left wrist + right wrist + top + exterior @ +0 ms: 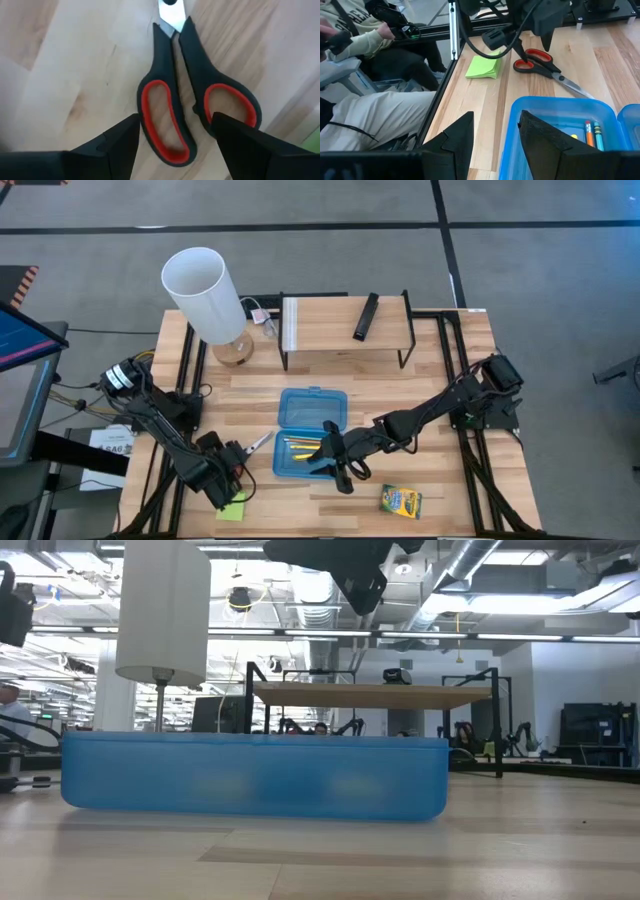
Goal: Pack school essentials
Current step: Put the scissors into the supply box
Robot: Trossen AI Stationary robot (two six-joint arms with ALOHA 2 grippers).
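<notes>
The scissors (172, 90), black-handled with orange-red lining, lie flat on the table left of the blue case (310, 430). My left gripper (175, 125) is open above them, one finger on each side of the two handle loops. It also shows in the right wrist view, my left gripper (532, 50) over the scissors (545, 62). The case lies open with pencils (300, 448) in its base. My right gripper (335, 462) hovers open and empty over the case's near end. The lime-green sticky-note pad (232, 508) and the crayon box (400, 501) lie near the table's near edge. My left gripper comes from above, pointing down, with its fingers (120, 145) outside the scissors' handle loops (160, 120). Whether the fingers touch the loops, I cannot tell. The scissors lie flat on the table.
A white-shaded lamp (205, 295) stands at the far left. A wooden shelf (340, 325) at the far edge carries a black remote (366, 317). A seated person (365, 60) is beyond the table's left side. Bare wood lies between the case and the crayon box.
</notes>
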